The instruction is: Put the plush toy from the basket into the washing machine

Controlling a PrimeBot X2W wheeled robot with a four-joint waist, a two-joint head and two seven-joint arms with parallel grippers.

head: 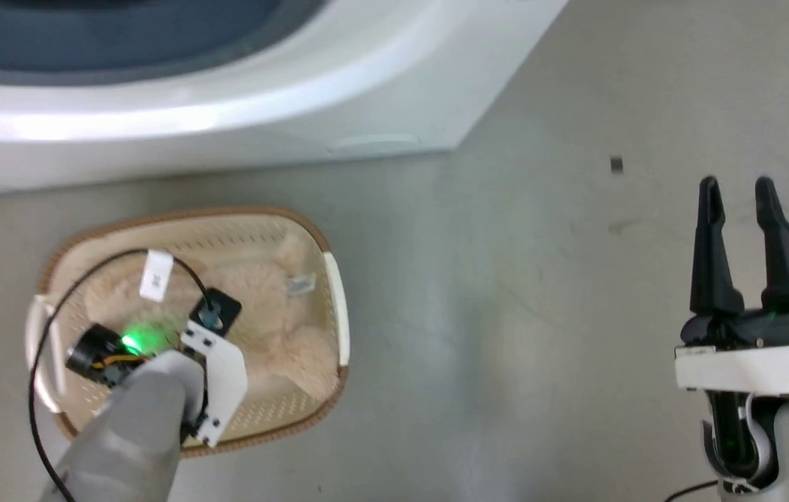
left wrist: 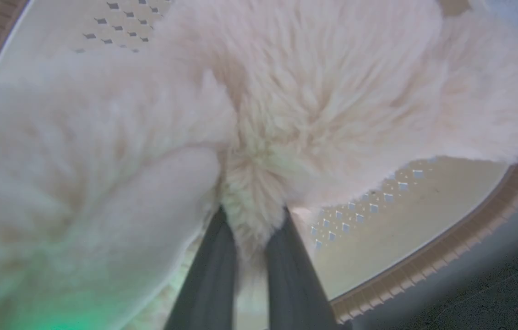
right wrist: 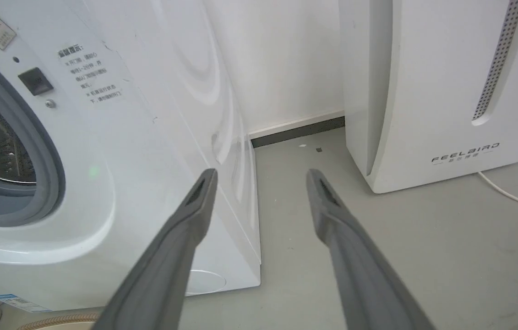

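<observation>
- Plush toy (head: 282, 314): lies inside the basket (head: 330, 244); its cream fur covers most of the basket's bottom.
- Left claw (left wrist: 252, 214): reaches down into the basket; its two dark fingers stand close together, pinching a tuft of the toy's fur; perforated basket wall at 4 o'clock in the left wrist view.
- Basket: stands on the grey floor (head: 506, 314) at 8 o'clock in the head view; near the washing machine (head: 227, 104), apart from it; a black cable (head: 38, 362) arcs over its 10 o'clock side.
- Washing machine: at 11 to 12 o'clock in the head view; grey gasket and perforated steel drum visible at 9 o'clock in the right wrist view.
- Right claw (head: 737, 188): at 4 o'clock in the head view, over bare floor, well apart from the basket; fingers spread, nothing between them.
- White FEELBIRD appliance (right wrist: 423, 91): at 2 o'clock in the right wrist view; on the floor beside the washing machine, a gap between them.
</observation>
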